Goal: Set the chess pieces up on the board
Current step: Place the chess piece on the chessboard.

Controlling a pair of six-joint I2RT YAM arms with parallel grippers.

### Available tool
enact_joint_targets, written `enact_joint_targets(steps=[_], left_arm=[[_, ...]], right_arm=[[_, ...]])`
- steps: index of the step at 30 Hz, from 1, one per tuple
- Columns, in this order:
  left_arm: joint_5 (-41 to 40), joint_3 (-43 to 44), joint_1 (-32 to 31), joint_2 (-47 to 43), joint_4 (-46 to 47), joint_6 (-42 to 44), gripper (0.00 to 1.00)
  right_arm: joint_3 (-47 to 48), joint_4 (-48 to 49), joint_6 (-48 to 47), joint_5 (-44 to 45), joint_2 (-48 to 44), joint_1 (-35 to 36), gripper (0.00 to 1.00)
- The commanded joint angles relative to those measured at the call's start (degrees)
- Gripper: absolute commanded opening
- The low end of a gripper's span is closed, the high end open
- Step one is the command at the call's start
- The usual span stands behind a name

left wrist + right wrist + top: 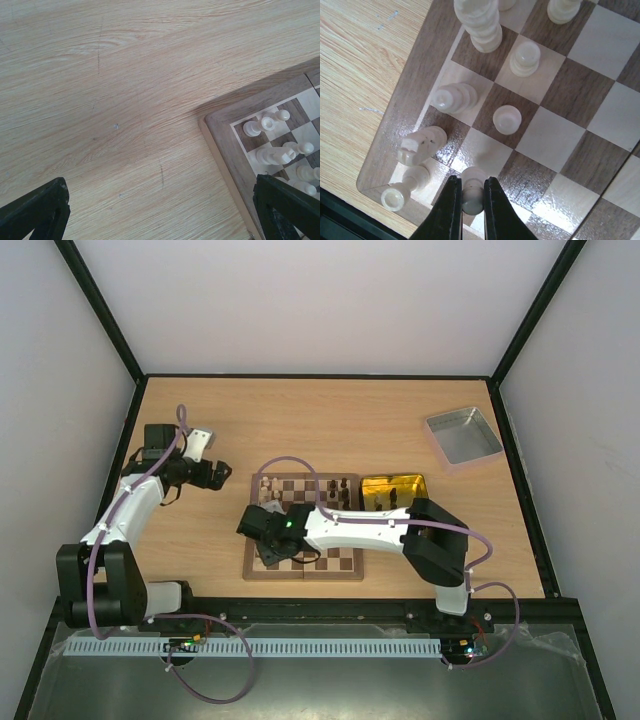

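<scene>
The board (340, 562) lies in the middle of the table, with cream chess pieces along its left side and dark ones (340, 490) at its far right. My right gripper (471, 187) is shut on a cream pawn (473, 175), held just above a square near the board's (560, 135) left near corner. Close by stand a cream knight (420, 145), a rook (402, 190), a bishop (452, 97) and another pawn (507, 120). My left gripper (162, 210) hangs open over bare table, left of the board's far corner (230, 145); nothing is between its fingers.
A shiny gold tin (392, 492) with a few dark pieces in it touches the board's far right side. A silver-grey tray (463, 437) sits at the back right. Black frame rails border the table.
</scene>
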Motion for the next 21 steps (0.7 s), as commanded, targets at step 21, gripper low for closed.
enact_joint_targets(steps=[21], left_arm=[[2.50,-0.50,1.02,-0.24,-0.98,0.01,1.00]], right_arm=[[4.12,-2.53,-1.18,1.12,3.73,0.55,0.15]])
